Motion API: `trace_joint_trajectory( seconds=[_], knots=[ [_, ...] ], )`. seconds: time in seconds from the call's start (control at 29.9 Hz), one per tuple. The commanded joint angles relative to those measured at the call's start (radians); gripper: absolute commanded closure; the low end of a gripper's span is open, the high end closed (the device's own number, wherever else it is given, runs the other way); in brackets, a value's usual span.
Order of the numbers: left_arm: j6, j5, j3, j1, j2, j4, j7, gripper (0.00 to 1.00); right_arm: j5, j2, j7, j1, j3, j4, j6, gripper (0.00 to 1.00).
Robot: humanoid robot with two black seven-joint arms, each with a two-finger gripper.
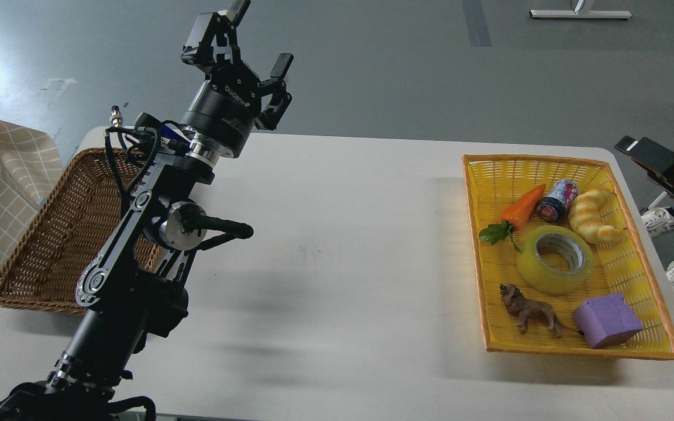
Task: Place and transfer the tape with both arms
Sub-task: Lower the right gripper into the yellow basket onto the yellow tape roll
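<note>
Tape (554, 259) lay in the yellow basket (653, 280); my left gripper (254, 42) gaped wide, empty; my right gripper's (650, 158) state I couldn't tell.

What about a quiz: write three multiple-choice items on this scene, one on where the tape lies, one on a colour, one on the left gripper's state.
1. Where is the tape?
A. in the yellow basket
B. in the brown wicker basket
C. on the bare table

2. What colour is the block near the lion figure?
A. green
B. purple
C. red

3. How is the left gripper?
A. shut on the tape
B. shut on the carrot
C. open and holding nothing

Answers:
1 A, the roll lies flat among the toys, below the carrot and the croissant.
2 B, the block at the basket's near corner is plainly purple.
3 C, its fingers are spread apart in the air, above the table's far edge.
</note>
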Motion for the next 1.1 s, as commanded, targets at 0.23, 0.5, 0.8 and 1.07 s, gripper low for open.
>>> trace_joint_trajectory(
  seconds=[0.23, 0.5, 0.8, 1.07],
  knots=[
    [0.02, 0.0, -0.002, 0.0, 0.009, -0.014, 0.0, 0.02, -0.232, -0.027, 0.02, 0.041, -0.193, -0.039, 0.0, 0.05],
    [0.022, 0.0, -0.008, 0.002, 0.012, -0.014, 0.0, 0.02, -0.389, -0.028, 0.026, 0.05, -0.256, -0.044, 0.0, 0.14],
    [0.02, 0.0, -0.01, 0.006, 0.014, -0.015, 0.0, 0.02, -0.407, -0.027, 0.032, 0.035, -0.358, -0.037, 0.0, 0.19],
    [0.019, 0.0, -0.008, 0.005, 0.015, -0.015, -0.002, 0.02, -0.406, -0.025, 0.033, -0.002, -0.361, -0.041, 0.0, 0.19]
  ],
)
